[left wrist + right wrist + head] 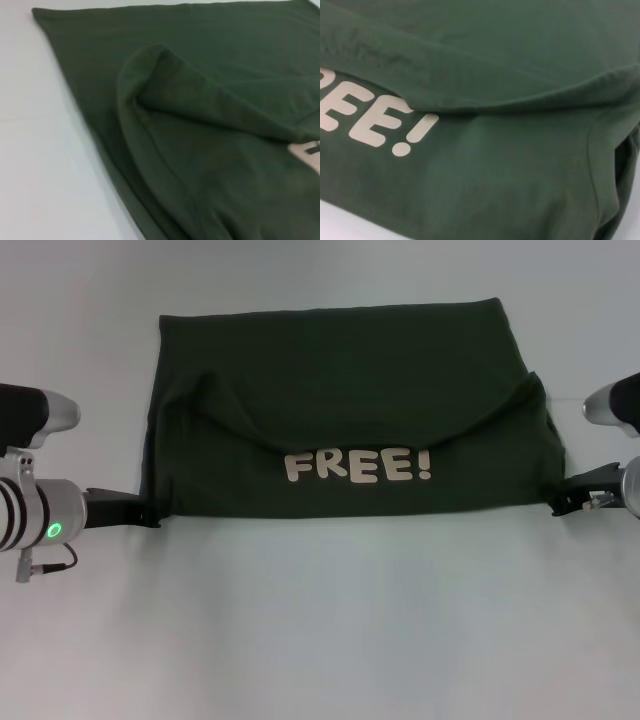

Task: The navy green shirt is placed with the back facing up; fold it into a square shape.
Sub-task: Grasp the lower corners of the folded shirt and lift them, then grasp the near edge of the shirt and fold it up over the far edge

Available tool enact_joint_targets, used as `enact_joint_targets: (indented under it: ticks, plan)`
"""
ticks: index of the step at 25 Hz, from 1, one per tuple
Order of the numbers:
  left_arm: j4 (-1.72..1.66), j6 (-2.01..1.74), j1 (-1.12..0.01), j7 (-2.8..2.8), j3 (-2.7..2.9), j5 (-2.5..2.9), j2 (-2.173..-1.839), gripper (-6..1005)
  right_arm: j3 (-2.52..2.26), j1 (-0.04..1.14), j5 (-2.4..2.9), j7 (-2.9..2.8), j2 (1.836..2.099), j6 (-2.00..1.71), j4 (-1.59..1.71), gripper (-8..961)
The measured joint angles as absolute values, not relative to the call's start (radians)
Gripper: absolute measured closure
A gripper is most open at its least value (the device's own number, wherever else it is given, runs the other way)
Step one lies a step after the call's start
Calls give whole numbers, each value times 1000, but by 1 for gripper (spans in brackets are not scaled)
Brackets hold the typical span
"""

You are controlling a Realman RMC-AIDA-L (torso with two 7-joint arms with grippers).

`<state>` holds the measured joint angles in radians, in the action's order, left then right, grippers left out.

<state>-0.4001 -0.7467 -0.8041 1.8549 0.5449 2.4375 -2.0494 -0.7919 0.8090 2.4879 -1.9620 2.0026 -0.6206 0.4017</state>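
Note:
The navy green shirt (340, 390) lies on the white table, folded into a wide rectangle. Its near flap is turned over and shows a cream "FREE!" print (358, 466), which also shows in the right wrist view (375, 125). The flap's far edge sags in a curve across the middle. My left gripper (150, 513) is at the shirt's near left corner and is pinched on the fabric. At the near right corner, my right gripper (556, 500) is shut on the cloth. The left wrist view shows a raised fold of the shirt (200, 130). Neither wrist view shows any fingers.
The white table (330, 630) spreads out around the shirt, with bare surface in front of the near edge and behind the far edge. The silver arm segments (35, 515) sit about halfway up at the left and right borders of the head view.

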Motion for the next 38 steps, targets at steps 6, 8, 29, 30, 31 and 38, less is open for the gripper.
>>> enact_joint_targets:
  ticks: [6, 8, 29, 30, 31, 38]
  plan:
    - [-514, -965, -761, 1901, 544, 2437, -2039, 978, -791, 700, 2383, -1926, 2002, -829, 594, 908]
    - [-553, -1056, -740, 1916, 541, 2438, -2031, 978, -791, 648, 2351, -1915, 2008, -915, 682, 908]
    - [-816, -1860, -646, 1891, 493, 2590, -1969, 979, -427, 296, 2141, -1628, 2000, -1730, 948, 907]
    - [-818, -1892, -653, 1890, 484, 2606, -1964, 979, -421, 292, 2140, -1623, 1996, -1746, 946, 907]
    - [-818, -1903, -659, 1890, 475, 2610, -1960, 979, -405, 294, 2138, -1618, 1991, -1755, 942, 907]
    - [-731, -1836, -737, 1905, 270, 2506, -1908, 979, -276, 397, 2119, -1644, 1963, -1673, 866, 908]
